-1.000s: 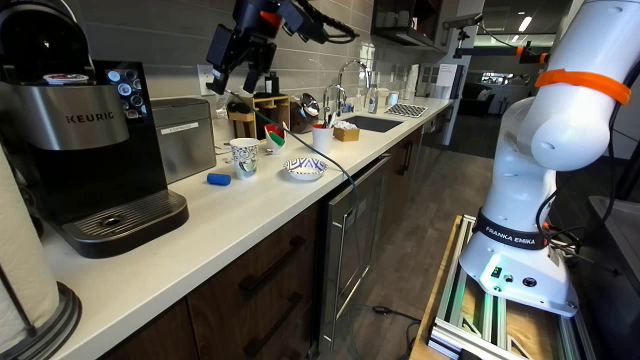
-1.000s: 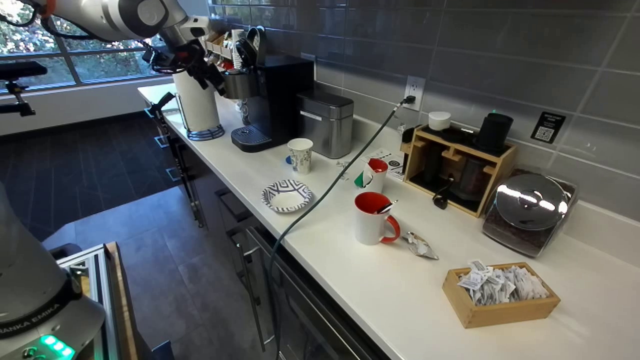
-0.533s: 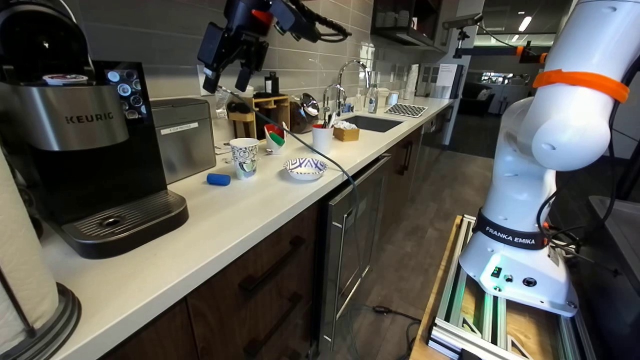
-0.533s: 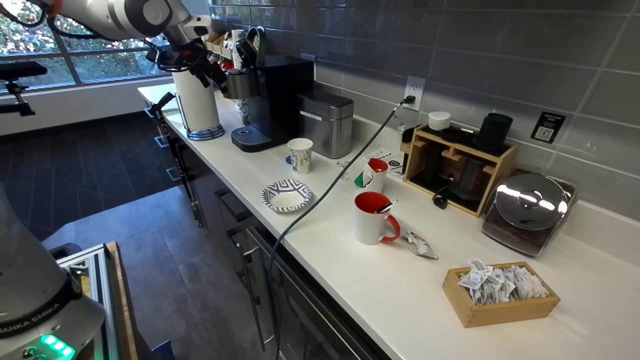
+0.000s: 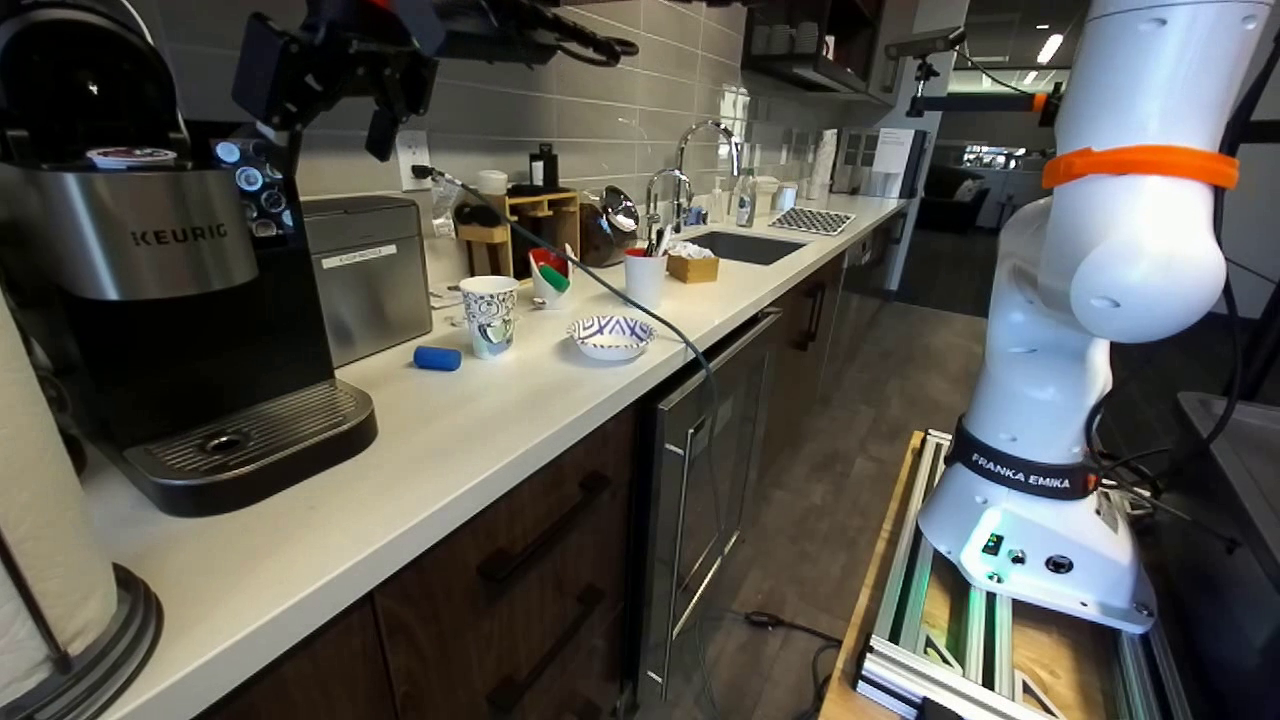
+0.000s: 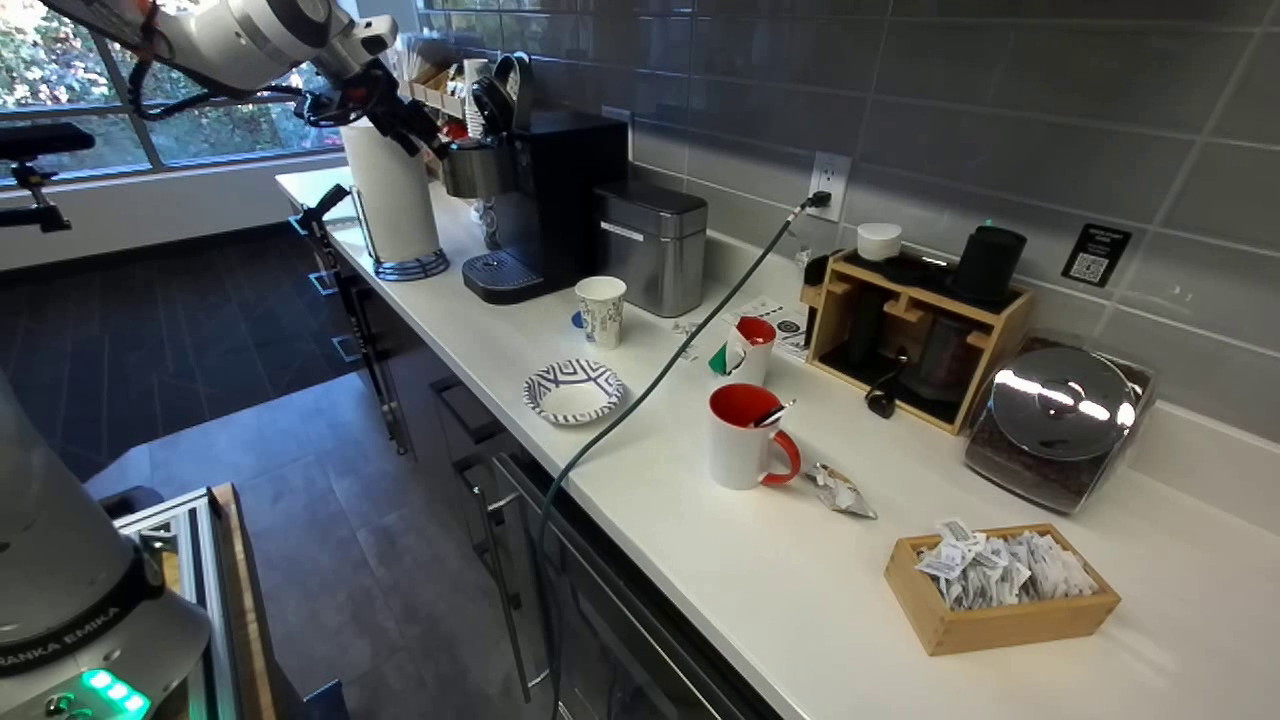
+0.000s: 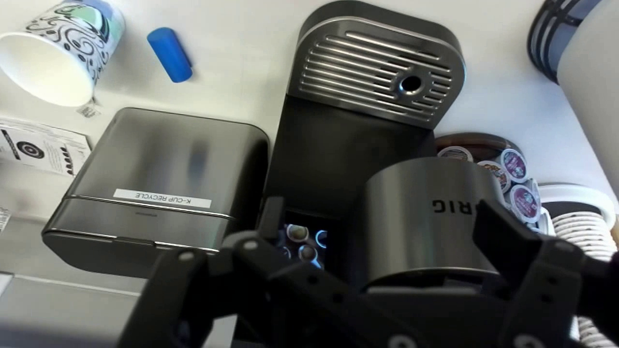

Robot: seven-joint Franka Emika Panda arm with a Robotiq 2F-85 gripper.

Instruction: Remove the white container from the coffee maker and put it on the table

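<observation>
The black coffee maker (image 5: 150,235) with its silver KEURIG band stands on the off-white table (image 5: 450,430), its lid raised. It also shows in an exterior view (image 6: 570,190) and in the wrist view (image 7: 329,150). The white container (image 5: 130,157), a small round pod with a reddish lid, sits in the open top. It is hidden in the wrist view. My gripper (image 5: 335,140) is open and empty, in the air near the machine's top. In the wrist view the gripper's fingers (image 7: 382,222) are spread wide across the silver head.
A steel recycle box (image 7: 150,164) stands beside the machine. A patterned cup (image 5: 489,315), a blue cylinder (image 5: 437,358) and a bowl (image 5: 611,337) are on the table. A paper towel roll (image 6: 393,200) stands beyond the machine. A cable (image 6: 660,380) crosses the table to the wall outlet.
My gripper has moved toward the coffee maker's top and turned somewhat, staying open. The pod, the machine and the table objects have not moved.
</observation>
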